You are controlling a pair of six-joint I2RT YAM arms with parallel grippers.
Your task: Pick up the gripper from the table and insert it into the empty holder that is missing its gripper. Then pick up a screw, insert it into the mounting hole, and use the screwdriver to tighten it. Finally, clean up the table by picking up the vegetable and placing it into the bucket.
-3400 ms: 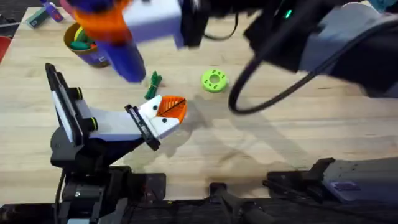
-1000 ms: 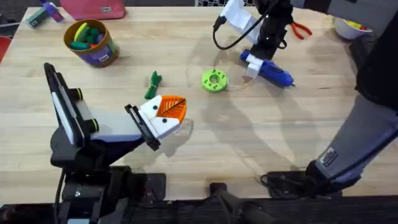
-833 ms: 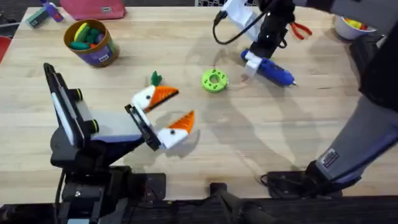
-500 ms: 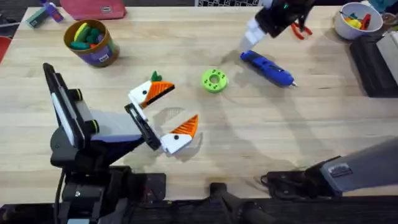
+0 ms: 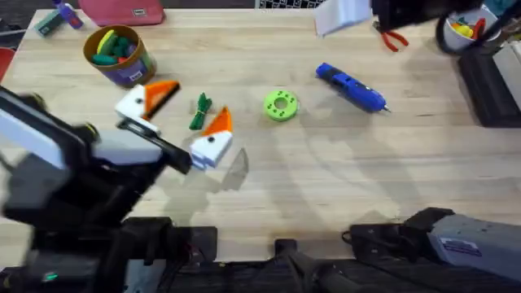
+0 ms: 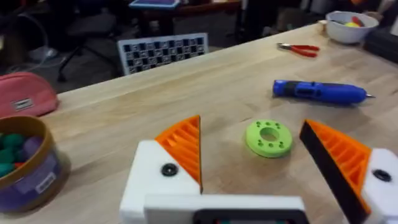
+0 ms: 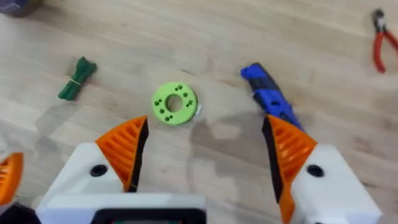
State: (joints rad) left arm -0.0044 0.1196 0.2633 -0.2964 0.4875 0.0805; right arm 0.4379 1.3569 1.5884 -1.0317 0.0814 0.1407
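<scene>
resting state: both tools released, task items on the counter

spanning the vegetable (image 5: pixel 200 111), the left tool (image 5: pixel 173 118) sat well above the counter (image 5: pixel 326 179) with its fingers spread wide and nothing between them. one orange-padded finger (image 5: pixel 148 98) lay on the bucket side of the vegetable, the other (image 5: pixel 212 140) on the near side. the bucket (image 5: pixel 119 54) stood upright near the far left corner, toys inside. the screwdriver (image 5: pixel 352 86) lay flat, well apart from the left tool, beyond the green disc (image 5: pixel 281 106). the right tool (image 7: pixel 205 155) was raised above the disc and the screwdriver, likewise released and empty. red pliers (image 5: pixel 393 38) lay near a white bowl (image 5: pixel 461 31).
</scene>
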